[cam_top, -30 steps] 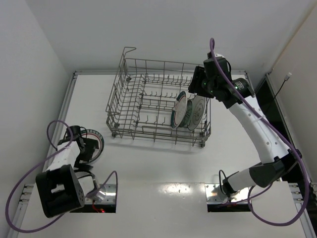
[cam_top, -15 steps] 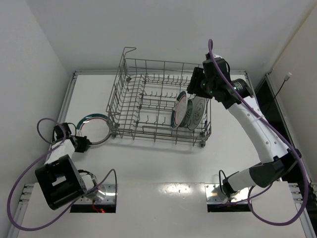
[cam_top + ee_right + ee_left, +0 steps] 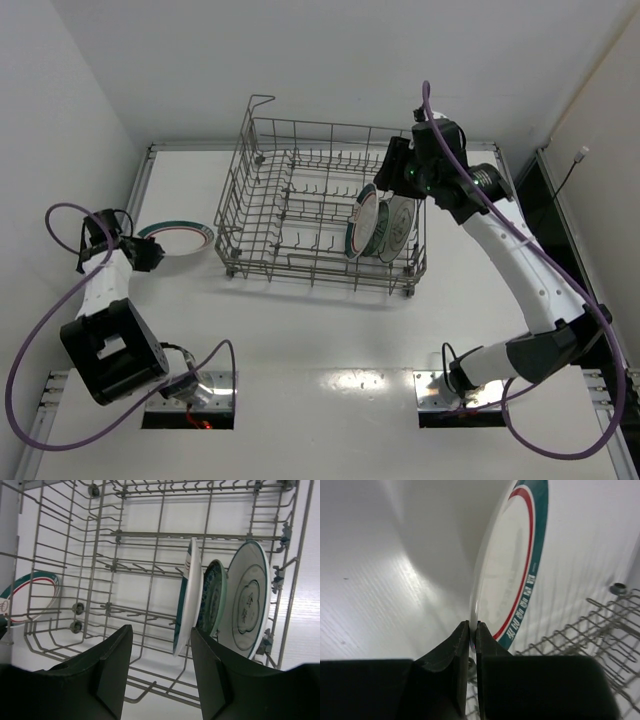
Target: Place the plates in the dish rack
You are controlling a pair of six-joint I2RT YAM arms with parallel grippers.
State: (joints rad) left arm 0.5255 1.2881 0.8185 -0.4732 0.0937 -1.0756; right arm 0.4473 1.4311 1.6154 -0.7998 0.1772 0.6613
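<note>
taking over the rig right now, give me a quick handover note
Left gripper: shut on the rim of a banded plate, held left of the rack, outside it.
Right gripper: open, empty, above the rack's right end.
Done: three stand on edge at that end: another banded plate, teal plate, grey plate.
Left: slot the held plate into the rack, then release.

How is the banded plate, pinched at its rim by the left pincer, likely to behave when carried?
Probably stiff: the plate shows no sag though the left pincer holds only its rim. Likely to slip or swivel: its surface looks glossy. Possibly breakable if it knocks the dish rack.
</note>
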